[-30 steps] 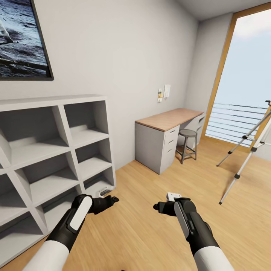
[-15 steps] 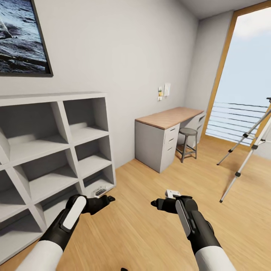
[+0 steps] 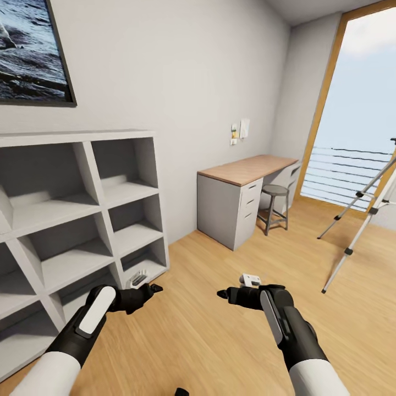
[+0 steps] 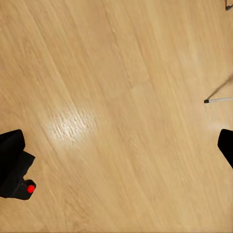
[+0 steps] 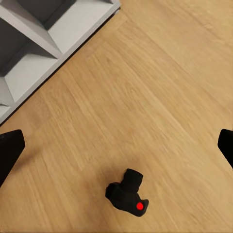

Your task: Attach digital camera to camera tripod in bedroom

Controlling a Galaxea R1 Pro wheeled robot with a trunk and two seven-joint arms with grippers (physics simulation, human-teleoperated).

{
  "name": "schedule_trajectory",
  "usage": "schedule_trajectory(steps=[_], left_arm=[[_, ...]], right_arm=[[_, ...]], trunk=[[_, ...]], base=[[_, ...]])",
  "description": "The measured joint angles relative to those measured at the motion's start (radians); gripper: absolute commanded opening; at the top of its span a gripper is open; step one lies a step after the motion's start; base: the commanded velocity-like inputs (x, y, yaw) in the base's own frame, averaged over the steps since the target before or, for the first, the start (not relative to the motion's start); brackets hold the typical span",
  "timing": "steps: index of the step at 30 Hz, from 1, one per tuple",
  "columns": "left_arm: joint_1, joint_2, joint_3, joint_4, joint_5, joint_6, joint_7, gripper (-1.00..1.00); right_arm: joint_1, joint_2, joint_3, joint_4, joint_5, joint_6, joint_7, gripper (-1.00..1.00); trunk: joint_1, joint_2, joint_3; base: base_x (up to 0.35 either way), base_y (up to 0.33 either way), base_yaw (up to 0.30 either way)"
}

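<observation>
My two arms share one build: a white cylindrical upper segment, then a black forearm housing carrying an elongated white inlay panel with rounded ends, on the left arm (image 3: pixel 82 335) and on the right arm (image 3: pixel 291 341). Each ends in a black wrist block and a black two-finger gripper, the left gripper (image 3: pixel 147 288) and the right gripper (image 3: pixel 224 295). A small white boxy module (image 3: pixel 252 279) sits atop my right wrist.

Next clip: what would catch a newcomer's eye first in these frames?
Probably the digital camera, lying alone on the wood floor below the right wrist, red button up. Next, the camera tripod standing by the tall window at far right, and both grippers, left and right, empty in front.
</observation>
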Motion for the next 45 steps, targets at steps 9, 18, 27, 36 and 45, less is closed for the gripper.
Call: schedule_trajectory(steps=[9, 18, 27, 36, 45], left_arm=[[0.000, 0.001, 0.000, -0.003, 0.004, 0.000, 0.000, 1.00], [0.000, 0.000, 0.000, -0.010, 0.023, 0.001, -0.001, 1.00], [0.000, 0.001, 0.000, -0.013, 0.071, 0.006, -0.001, 1.00], [0.000, -0.003, -0.002, -0.015, 0.079, 0.006, -0.004, 1.00], [0.001, -0.011, -0.004, -0.007, 0.075, -0.004, 0.001, 1.00]], right_arm=[[0.000, -0.002, 0.001, 0.000, 0.000, 0.001, 0.006, 1.00], [0.000, -0.005, 0.008, -0.002, -0.002, 0.033, 0.126, 1.00], [0.000, -0.051, 0.010, -0.001, 0.011, 0.069, 0.378, 1.00], [0.000, -0.072, 0.010, 0.000, 0.007, 0.072, 0.422, 1.00], [0.000, -0.066, 0.011, 0.001, -0.004, 0.075, 0.516, 1.00]], trunk=[[0.035, -0.063, -0.028], [0.069, -0.126, -0.056], [0.104, -0.189, -0.085], [0.138, -0.252, -0.113], [0.173, -0.315, -0.141]], base=[[0.000, 0.000, 0.000], [0.000, 0.000, 0.000], [0.000, 0.000, 0.000], [0.000, 0.000, 0.000], [0.000, 0.000, 0.000]])
